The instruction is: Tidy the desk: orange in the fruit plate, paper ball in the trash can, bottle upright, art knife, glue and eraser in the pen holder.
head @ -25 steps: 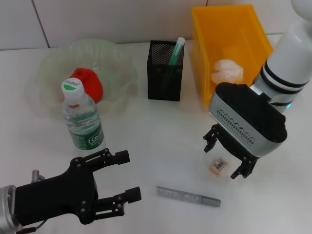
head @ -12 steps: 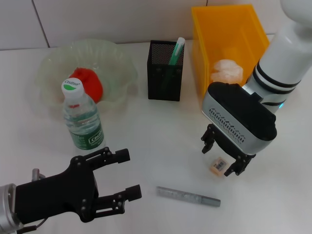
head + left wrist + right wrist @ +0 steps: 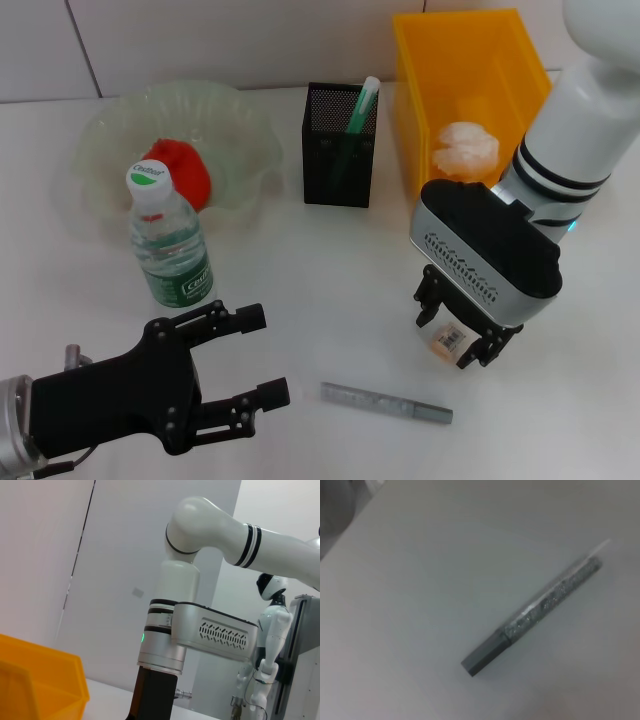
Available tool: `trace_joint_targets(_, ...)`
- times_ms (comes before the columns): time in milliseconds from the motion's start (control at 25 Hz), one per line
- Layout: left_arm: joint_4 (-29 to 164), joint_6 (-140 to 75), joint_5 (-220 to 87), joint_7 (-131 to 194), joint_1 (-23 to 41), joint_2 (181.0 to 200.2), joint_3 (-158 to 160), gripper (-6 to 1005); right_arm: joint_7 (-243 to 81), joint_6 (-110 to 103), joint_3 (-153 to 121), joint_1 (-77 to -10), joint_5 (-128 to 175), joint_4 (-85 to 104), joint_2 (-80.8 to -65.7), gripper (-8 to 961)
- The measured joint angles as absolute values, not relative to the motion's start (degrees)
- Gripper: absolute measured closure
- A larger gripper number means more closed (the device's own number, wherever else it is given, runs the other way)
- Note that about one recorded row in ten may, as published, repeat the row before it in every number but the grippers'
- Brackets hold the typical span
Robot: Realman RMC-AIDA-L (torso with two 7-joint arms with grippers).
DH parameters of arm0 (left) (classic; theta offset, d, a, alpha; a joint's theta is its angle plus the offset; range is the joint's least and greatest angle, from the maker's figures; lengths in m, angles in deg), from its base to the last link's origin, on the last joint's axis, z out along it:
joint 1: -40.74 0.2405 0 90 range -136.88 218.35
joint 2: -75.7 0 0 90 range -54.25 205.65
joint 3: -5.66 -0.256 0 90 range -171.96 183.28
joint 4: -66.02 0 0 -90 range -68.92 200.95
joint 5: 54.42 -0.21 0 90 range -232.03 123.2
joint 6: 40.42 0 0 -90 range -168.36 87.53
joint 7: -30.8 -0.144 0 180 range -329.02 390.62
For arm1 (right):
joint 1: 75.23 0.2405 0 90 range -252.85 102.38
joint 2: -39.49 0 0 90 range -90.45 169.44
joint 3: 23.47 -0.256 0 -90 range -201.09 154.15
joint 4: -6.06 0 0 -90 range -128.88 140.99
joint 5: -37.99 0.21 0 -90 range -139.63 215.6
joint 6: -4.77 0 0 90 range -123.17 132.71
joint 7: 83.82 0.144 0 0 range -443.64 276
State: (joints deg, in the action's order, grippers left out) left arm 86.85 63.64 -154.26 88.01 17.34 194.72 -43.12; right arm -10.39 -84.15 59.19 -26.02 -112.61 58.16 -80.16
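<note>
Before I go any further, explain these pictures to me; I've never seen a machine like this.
This is a two-armed robot tidying a white desk. The wide picture comes from a camera on its head; the other two come from cameras on its wrists.

The right hand is low over the eraser, fingers open on either side. The left hand waits open at the near edge.

The glue lies loose on the desk; the right wrist camera sees it too. Already sorted: orange in the fruit plate, paper ball in the trash can, art knife in the pen holder, bottle upright.

The left wrist camera shows only the right arm, the bin's edge and another robot in the background.
</note>
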Motion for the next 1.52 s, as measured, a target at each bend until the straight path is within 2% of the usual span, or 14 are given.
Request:
trace_joint_targets(240,86.8,63.6,-154.3,88.0,17.4,194.76,-43.2,186,-9.2,-83.0,60.9,-26.2,-112.5,57.8,-80.23,346)
trace_joint_targets(640,86.8,63.6,-154.3,88.0,17.4,194.79,-43.4,186,-7.6,-83.3,61.3,-25.8,-112.5,56.9,-80.25,510)
trace_joint_targets(880,86.8,63.6,-154.2,88.0,17.4,194.79,-43.5,186,-6.7,-83.8,61.4,-25.7,-112.5,57.2,-80.22,563)
trace_joint_targets(1080,86.8,63.6,-154.2,88.0,17.3,194.79,-43.5,186,-4.3,-83.8,60.6,-26.2,-112.4,59.7,-80.18,696)
trace_joint_targets(1520,86.9,64.3,-154.4,88.0,16.9,194.6,-43.7,186,19.3,-75.8,48.4,-27.7,-105.4,76.5,-79.86,697)
